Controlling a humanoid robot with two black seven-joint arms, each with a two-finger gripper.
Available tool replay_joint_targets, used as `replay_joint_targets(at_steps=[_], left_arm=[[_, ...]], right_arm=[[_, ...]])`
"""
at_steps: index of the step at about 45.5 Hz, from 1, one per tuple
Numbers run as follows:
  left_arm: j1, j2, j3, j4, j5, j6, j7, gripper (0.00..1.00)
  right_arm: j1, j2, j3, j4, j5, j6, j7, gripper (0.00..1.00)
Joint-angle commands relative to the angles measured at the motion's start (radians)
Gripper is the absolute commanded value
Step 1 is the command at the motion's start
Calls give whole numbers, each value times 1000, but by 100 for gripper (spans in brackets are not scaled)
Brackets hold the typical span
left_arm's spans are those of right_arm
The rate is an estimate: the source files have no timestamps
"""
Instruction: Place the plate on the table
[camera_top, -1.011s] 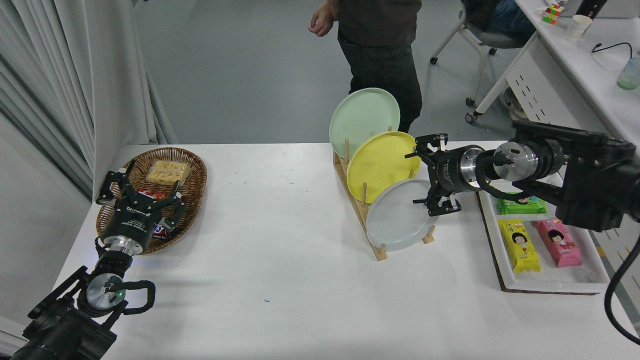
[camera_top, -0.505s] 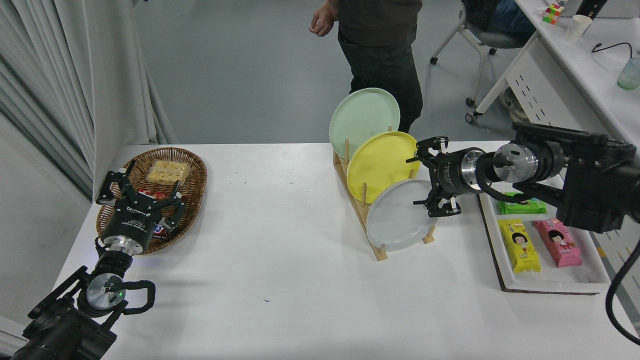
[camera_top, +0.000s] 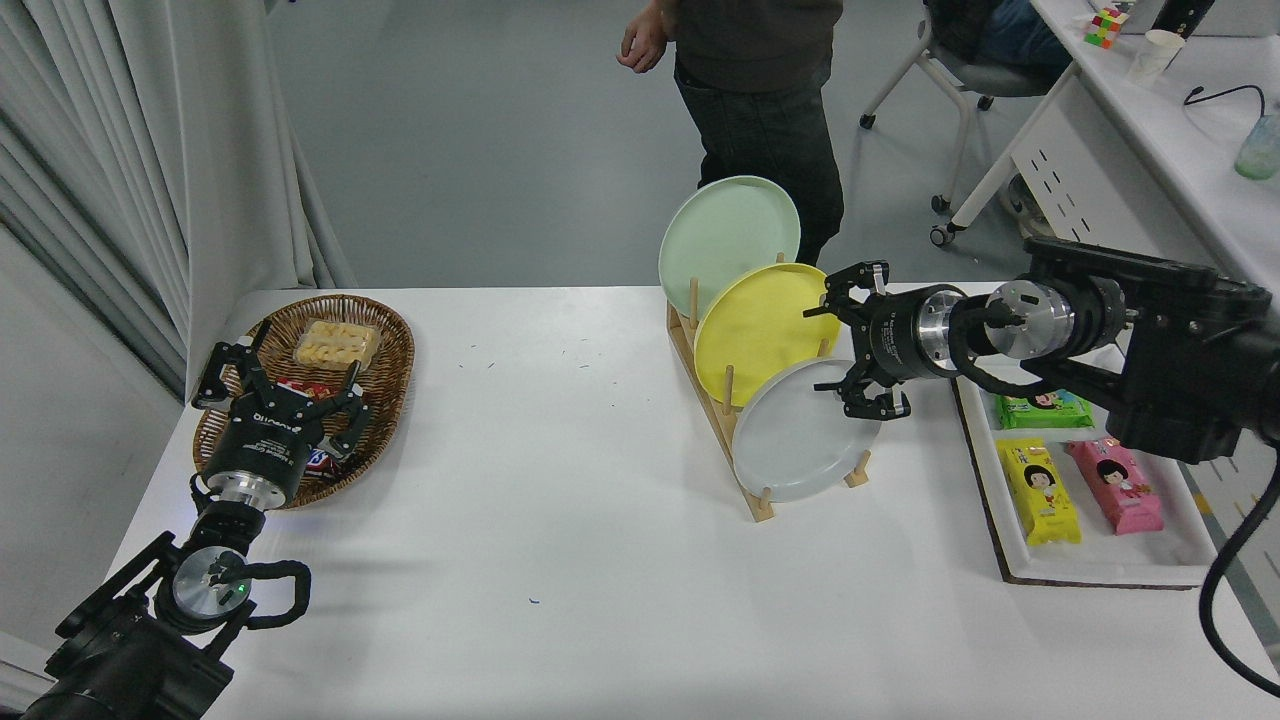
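The pale gray plate stands on edge in the front slot of a wooden rack on the white table. Behind it stand a yellow plate and a mint-green plate. My right gripper is open at the gray plate's upper right rim, its lower finger over the rim and its upper finger by the yellow plate's edge. My left gripper is parked open at the lower left, over a wicker basket.
The wicker basket with snacks sits at the left. A white tray with snack packets lies at the right. A person stands behind the rack. A white desk and a chair are at the top right.
My right gripper has moved a little left and up, from beside the gray plate's right rim to its upper rim. The plates and the left arm have not moved.
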Motion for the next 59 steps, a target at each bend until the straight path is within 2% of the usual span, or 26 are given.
replay_joint_targets(at_steps=[1,7,13,23,31,49,59], left_arm=[[0,0,0,0,0,0,0,98],[0,0,0,0,0,0,0,98],[0,0,0,0,0,0,0,98],[0,0,0,0,0,0,0,98],[0,0,0,0,0,0,0,98],[0,0,0,0,0,0,0,98],[1,0,0,0,0,0,0,98]], right_arm=[[-10,0,9,-2,-14,0,0,65],[-9,0,11,-1,-13,0,-1,62],[-9,0,11,-1,-13,0,-1,50],[-10,0,9,1,-11,-1,-1,49],[-9,0,8,7,-5,-3,-3,41],[-4,2,9,10,1,-30,-81,37],[8,0,15,7,21,-37,-87,37]])
